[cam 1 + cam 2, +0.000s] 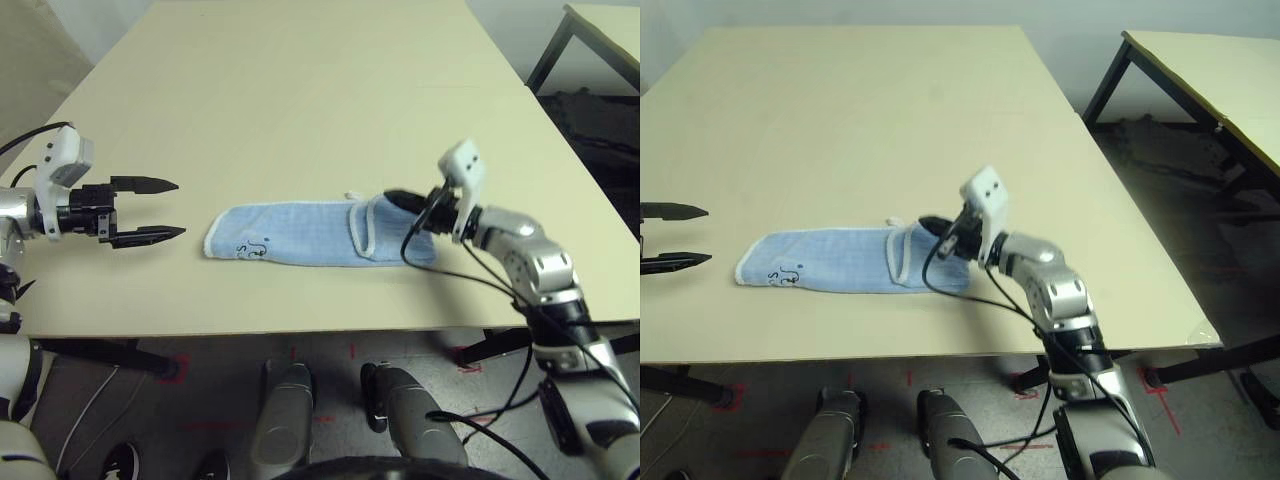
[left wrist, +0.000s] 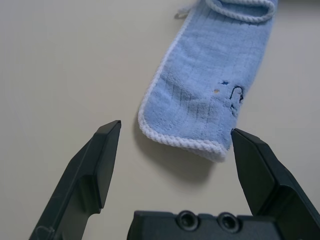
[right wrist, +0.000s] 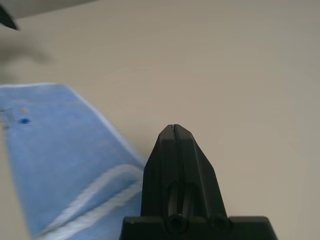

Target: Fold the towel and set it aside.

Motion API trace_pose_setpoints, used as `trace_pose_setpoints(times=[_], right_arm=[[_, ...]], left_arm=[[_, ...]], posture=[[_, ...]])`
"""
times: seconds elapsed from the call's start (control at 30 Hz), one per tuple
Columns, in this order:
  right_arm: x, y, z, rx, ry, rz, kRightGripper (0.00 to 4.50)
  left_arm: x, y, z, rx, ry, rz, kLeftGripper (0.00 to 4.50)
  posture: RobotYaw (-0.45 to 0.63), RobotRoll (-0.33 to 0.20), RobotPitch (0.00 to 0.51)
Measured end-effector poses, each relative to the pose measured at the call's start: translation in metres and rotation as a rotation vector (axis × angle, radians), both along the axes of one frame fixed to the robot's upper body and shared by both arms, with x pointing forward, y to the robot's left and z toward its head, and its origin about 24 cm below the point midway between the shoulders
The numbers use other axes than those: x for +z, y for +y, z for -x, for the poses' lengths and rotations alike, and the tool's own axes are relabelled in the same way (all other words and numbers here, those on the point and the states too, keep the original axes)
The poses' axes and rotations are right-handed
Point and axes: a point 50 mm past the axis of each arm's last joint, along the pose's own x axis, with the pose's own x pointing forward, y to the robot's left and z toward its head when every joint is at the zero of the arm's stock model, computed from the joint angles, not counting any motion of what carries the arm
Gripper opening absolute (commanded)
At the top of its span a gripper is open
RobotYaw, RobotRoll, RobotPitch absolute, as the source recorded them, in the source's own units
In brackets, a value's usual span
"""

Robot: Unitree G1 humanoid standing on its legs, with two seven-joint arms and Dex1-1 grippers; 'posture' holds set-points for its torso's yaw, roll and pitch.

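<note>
On the cream bench [image 1: 300,90], beside a second table [image 1: 1210,70]: one blue towel [image 1: 300,238], folded long. Left fingers [image 1: 150,210] apart, near its end; right fingers [image 1: 405,201] together over the opposite end.

Right end of the towel [image 1: 320,235] partly hidden behind the right gripper [image 1: 398,199] and its black cable in the head views; can't tell how that end lies under them. In the left wrist view the towel is cut off at the top edge, its folded end only partly in frame. Right wrist view: towel blurred, cut off at the left and bottom edges. Dark embroidered mark [image 1: 252,247] too small to read. Left gripper [image 1: 675,237] cut off at the left edge in the right eye view, fingertips alone in frame. Second table [image 1: 1200,70] cut off by the right edge.
</note>
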Motion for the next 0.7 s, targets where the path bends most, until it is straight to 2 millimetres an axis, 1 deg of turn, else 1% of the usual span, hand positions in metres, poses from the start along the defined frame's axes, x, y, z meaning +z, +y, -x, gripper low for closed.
trace_pose_setpoints(times=[0.07, 0.13, 0.23, 0.4, 0.53, 0.63, 0.7], right_arm=[[-0.02, -0.004, -0.005, -0.028, 0.068, 0.026, 0.02], [-0.035, -0.006, -0.008, -0.045, 0.111, 0.054, 0.02], [-0.051, -0.008, -0.009, -0.046, 0.151, 0.091, 0.02], [-0.057, -0.008, -0.01, -0.041, 0.156, 0.102, 0.02], [-0.056, -0.005, -0.01, -0.036, 0.153, 0.088, 0.02], [-0.048, -0.005, -0.011, -0.03, 0.137, 0.07, 0.6], [-0.036, -0.01, -0.009, -0.006, 0.115, 0.056, 1.36]], left_arm=[[-0.001, -0.001, 0.0, -0.002, 0.001, 0.001, 4.5], [-0.001, -0.001, -0.001, -0.004, 0.0, 0.002, 4.5], [0.0, -0.002, -0.001, -0.004, -0.002, 0.003, 4.5], [0.0, -0.001, -0.001, -0.001, -0.006, 0.007, 4.5], [-0.001, 0.0, 0.0, 0.004, -0.007, 0.012, 4.5], [0.0, 0.001, 0.001, 0.006, -0.01, 0.014, 4.5], [0.0, 0.0, 0.0, 0.003, -0.011, 0.013, 4.5]], posture=[[0.05, 0.0, 0.159], [0.06, 0.0, 0.159], [0.07, 0.0, 0.161], [0.07, 0.0, 0.161], [0.07, 0.0, 0.163], [0.07, 0.0, 0.164], [0.07, 0.0, 0.165]])
